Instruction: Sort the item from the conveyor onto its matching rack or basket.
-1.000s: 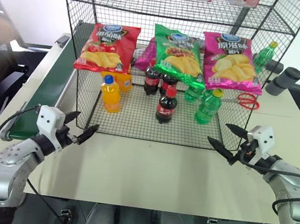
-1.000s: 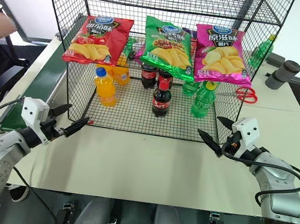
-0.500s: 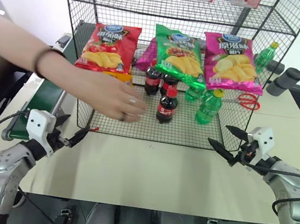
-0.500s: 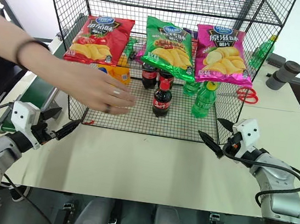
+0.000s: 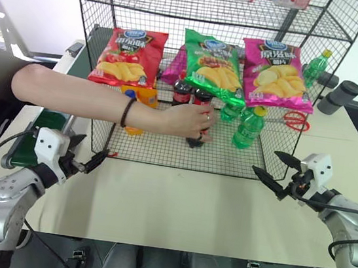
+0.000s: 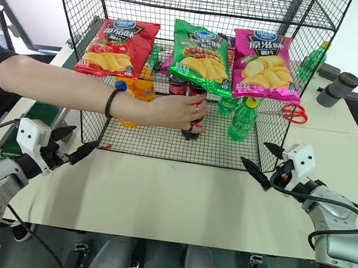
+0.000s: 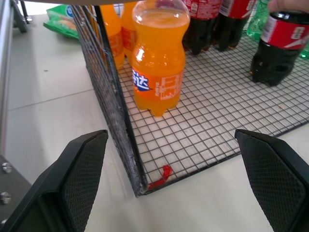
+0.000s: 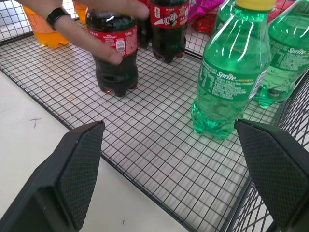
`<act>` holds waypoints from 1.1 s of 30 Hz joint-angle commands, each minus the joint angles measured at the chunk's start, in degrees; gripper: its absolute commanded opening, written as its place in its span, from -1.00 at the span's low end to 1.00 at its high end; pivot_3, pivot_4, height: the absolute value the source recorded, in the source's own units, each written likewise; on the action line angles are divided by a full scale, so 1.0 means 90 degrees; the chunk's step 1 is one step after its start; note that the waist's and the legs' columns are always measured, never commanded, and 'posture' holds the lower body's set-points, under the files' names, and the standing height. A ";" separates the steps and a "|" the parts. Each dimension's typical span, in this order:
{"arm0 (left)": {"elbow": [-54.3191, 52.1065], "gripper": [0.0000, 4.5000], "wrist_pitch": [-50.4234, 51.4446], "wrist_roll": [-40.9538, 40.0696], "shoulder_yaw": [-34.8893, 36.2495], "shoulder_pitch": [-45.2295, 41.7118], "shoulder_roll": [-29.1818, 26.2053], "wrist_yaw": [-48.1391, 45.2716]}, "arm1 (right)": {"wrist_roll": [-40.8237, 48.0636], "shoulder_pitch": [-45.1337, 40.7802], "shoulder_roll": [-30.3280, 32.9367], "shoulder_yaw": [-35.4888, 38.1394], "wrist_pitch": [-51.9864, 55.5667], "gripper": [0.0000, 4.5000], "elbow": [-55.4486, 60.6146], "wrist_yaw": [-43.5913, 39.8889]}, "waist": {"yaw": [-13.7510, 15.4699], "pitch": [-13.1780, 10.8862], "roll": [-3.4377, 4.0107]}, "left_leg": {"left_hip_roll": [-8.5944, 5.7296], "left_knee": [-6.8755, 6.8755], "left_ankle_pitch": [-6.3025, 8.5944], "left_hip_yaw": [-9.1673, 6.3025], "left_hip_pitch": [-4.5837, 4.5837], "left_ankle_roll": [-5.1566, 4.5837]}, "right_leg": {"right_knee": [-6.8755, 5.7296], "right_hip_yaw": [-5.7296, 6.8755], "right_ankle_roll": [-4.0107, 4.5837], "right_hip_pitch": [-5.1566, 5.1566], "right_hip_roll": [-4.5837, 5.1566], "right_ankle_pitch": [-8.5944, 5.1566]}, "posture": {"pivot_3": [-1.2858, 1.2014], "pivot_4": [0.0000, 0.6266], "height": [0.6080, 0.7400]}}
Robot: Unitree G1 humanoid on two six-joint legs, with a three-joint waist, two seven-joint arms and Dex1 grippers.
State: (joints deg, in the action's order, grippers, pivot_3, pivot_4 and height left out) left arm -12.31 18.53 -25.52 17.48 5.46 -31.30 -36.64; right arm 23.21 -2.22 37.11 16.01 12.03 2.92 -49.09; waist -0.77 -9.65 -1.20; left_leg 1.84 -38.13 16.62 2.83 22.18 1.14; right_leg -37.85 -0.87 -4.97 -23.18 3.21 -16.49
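A person's hand [image 5: 190, 121] reaches in from the robot's left and closes around the front cola bottle [image 8: 114, 53], which stands upright on the floor of the black wire basket [image 5: 163, 152] at the foot of the shelf unit; two more cola bottles [image 8: 168, 26] stand just behind it, an orange-drink bottle [image 7: 159, 58] sits toward the basket's left corner, and green Sprite bottles [image 8: 231, 72] stand toward its right. Three crisp bags [image 5: 216, 65] hang above the bottles from the rack's middle tier.

The left gripper [image 5: 90, 155] hovers over the table just outside the basket's front-left corner, jaws spread wide and holding nothing; the right gripper [image 5: 273, 169] hovers near the front-right corner, equally wide apart and empty. Neither touches the basket or any bottle.

The conveyor [image 5: 50, 107] runs along the robot's left side; the stretch of green belt that shows (much of it is hidden behind the person's arm and the left gripper) carries no item that I can make out.

As a judgement: with the cola bottle sitting in its matching basket and both claws free, the sort itself looks done; the person seems to be handling the bottle, perhaps to reset it, so what is left depends on whether an item appears on the belt again.
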 commanded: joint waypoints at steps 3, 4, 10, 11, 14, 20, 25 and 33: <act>0.0038 1.00 -0.0093 0.0009 0.0090 -0.0130 -0.0068 -0.0022 | 0.0009 -0.0094 0.0009 0.0046 -0.0148 0.99 -0.0008 0.0033 | 0.0002 0.0000 0.0000 | 0.0000 0.0000 0.0000 0.0000 0.0000 0.0000 | 0.0000 0.0000 0.0000 0.0000 0.0000 0.0000 | 0.03 -0.52 1.00; 0.0037 1.00 -0.0093 0.0015 0.0081 -0.0134 -0.0069 -0.0025 | 0.0002 -0.0100 0.0008 0.0032 -0.0161 0.99 -0.0016 0.0031 | 0.0001 0.0000 0.0000 | 0.0000 0.0000 0.0000 0.0001 0.0000 0.0000 | 0.0000 0.0000 0.0000 0.0000 0.0001 0.0000 | 0.03 -0.52 1.00; -0.0002 1.00 -0.0085 0.0039 0.0036 -0.0117 -0.0063 -0.0030 | 0.0017 -0.0097 0.0012 0.0031 -0.0155 0.99 0.0011 0.0008 | 0.0001 0.0000 0.0000 | 0.0000 0.0000 0.0000 0.0000 0.0001 0.0000 | 0.0001 -0.0001 0.0000 0.0000 0.0001 0.0000 | 0.03 -0.52 1.00; -0.0014 1.00 -0.0083 0.0038 0.0032 -0.0108 -0.0064 -0.0032 | 0.0025 -0.0093 0.0018 0.0037 -0.0150 0.99 0.0016 -0.0002 | 0.0001 0.0000 0.0000 | 0.0000 0.0000 0.0000 0.0000 0.0001 0.0000 | 0.0001 -0.0001 0.0000 0.0000 0.0002 0.0000 | 0.03 -0.52 1.00; -0.0001 1.00 -0.0091 0.0035 0.0043 -0.0115 -0.0066 -0.0027 | -0.0010 -0.0124 0.0030 -0.0011 -0.0152 0.99 -0.0005 -0.0021 | 0.0001 0.0000 0.0000 | 0.0000 0.0000 0.0000 0.0000 0.0001 0.0000 | 0.0001 0.0000 0.0000 0.0000 0.0002 0.0000 | 0.03 -0.52 1.00; -0.0041 1.00 -0.0125 0.0012 0.0066 -0.0068 0.0032 0.0050 | -0.0028 -0.0234 0.0012 -0.0095 -0.0152 0.99 0.0009 -0.0010 | 0.0000 0.0000 0.0000 | 0.0000 0.0000 0.0000 0.0000 0.0001 0.0000 | 0.0001 0.0000 0.0000 0.0000 0.0002 0.0000 | 0.03 -0.52 1.00; 0.0018 1.00 -0.0223 0.0031 0.0235 -0.0094 0.0140 0.0285 | -0.0017 -0.0239 -0.0087 -0.0221 -0.0155 0.99 0.0098 0.0029 | 0.0003 0.0000 0.0000 | 0.0000 0.0000 0.0000 0.0000 0.0002 0.0000 | 0.0002 0.0000 0.0000 0.0000 0.0004 0.0000 | 0.03 -0.52 1.00; 0.0130 1.00 -0.0269 -0.0150 0.0751 -0.0168 0.0197 0.0554 | -0.0010 -0.0431 -0.0275 -0.0490 -0.0136 0.99 0.0183 0.0067 | -0.0014 0.0000 0.0000 | 0.0001 0.0000 0.0000 -0.0001 0.0001 0.0000 | 0.0001 0.0000 -0.0001 -0.0001 0.0004 0.0000 | 0.03 -0.52 1.00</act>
State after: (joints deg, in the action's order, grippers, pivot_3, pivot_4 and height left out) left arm -10.66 17.17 -25.97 21.94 4.09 -29.55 -32.21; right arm 22.62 -5.20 34.72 11.51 11.59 2.14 -48.61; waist -0.90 -9.65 -1.20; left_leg 1.84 -38.13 16.62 2.82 22.19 1.14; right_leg -37.85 -0.86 -4.98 -23.19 3.24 -16.49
